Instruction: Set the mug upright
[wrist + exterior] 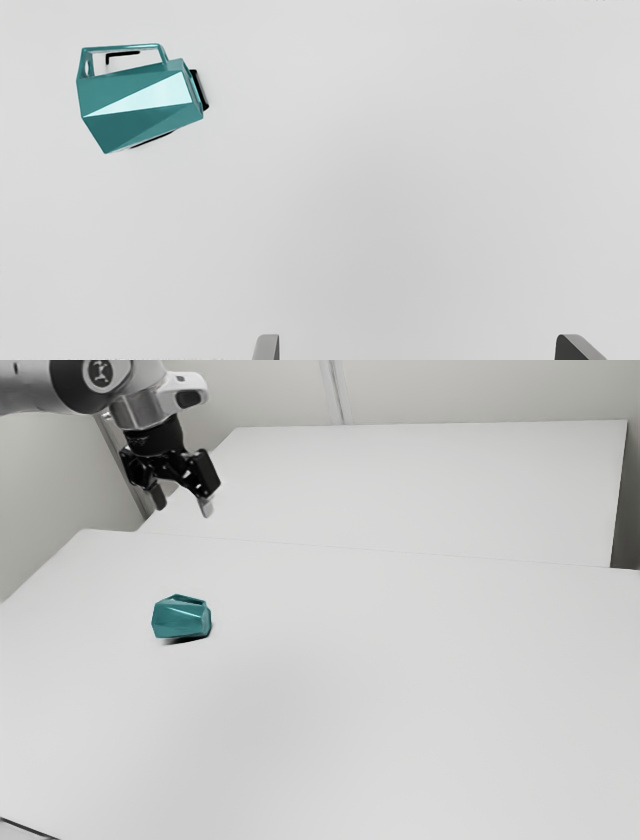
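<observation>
Teal mug [145, 102] lying on side on pale surface [400, 710], toward exterior view's left. Body glossy, angular, cut into flat facets, one catching bright light; one end narrower. Squared open handle [122, 47] along flank. Hand [183, 507] released, fingers wide apart, above surface, clear of mug.

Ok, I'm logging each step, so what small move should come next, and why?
Probably ease the open black two-finger pincer across until it hovers over the teal faceted mug, before lowering: the mug lies on its side on the smooth white table, and the pincer is raised above the table, off to one side of it.
</observation>
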You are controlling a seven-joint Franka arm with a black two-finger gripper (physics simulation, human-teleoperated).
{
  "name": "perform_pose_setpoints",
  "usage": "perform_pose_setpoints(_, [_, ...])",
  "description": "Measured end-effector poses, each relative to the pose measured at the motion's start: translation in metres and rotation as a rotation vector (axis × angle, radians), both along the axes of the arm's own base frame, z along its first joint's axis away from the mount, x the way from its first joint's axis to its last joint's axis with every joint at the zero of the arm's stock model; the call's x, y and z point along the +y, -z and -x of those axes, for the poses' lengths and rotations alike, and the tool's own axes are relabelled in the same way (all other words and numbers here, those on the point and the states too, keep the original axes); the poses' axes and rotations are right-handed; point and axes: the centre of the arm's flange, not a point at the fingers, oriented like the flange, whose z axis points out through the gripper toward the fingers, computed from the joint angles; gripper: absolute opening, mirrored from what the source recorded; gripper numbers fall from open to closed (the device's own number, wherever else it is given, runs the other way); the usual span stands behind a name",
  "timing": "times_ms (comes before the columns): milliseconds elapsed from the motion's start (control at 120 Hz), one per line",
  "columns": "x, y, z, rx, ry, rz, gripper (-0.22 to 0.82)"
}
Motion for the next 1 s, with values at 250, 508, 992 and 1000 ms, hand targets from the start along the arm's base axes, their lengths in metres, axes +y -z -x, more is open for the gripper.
perform_pose_setpoints(250, [0.007, -0.007, 0.005, -0.007, -0.004, 0.008, 0.60])
perform_pose_setpoints(508, [0.082, -0.019, 0.025, -0.005, -0.134, 0.008, 0.60])
perform_pose_setpoints(992, [0.243, 0.045, 0.058, -0.085, -0.282, 0.193, 0.60])
perform_pose_setpoints(1000, [0.245, 0.047, 0.058, -0.089, -0.280, 0.198, 0.60])
